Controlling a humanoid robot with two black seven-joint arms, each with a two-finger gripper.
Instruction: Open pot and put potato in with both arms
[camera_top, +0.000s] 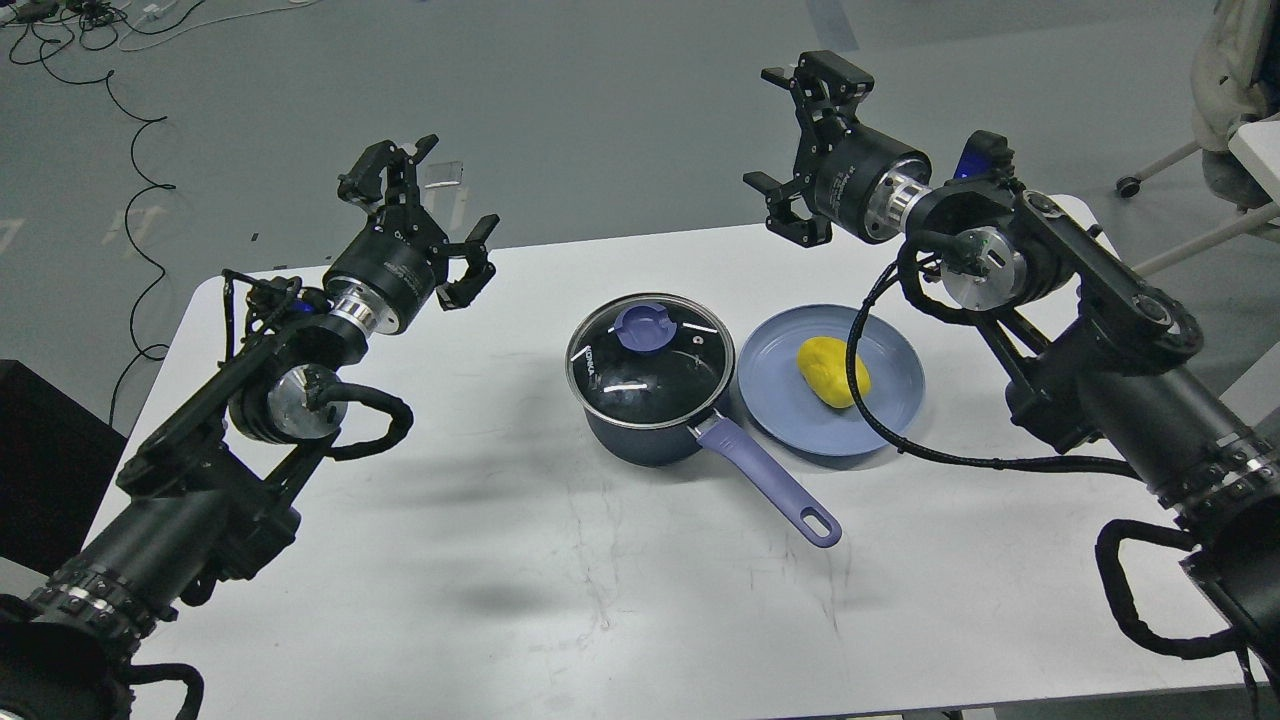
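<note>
The dark navy pot (645, 435) stands mid-table, its glass lid (650, 360) with a purple knob (643, 326) on it, its lavender handle (770, 485) pointing front right. The yellow potato (833, 371) lies on a blue plate (780, 400) just right of the pot. My left gripper (420, 215) is open and empty, raised over the table's back left, well left of the pot. My right gripper (800, 150) is open and empty, raised above the back edge, behind the plate.
The white table (600, 580) carries only the pot and plate. A black cable from my right arm (860, 400) loops over the plate's right side. Black box (40, 460) at left edge. Chair legs (1170, 170) and cables on floor (130, 150) behind.
</note>
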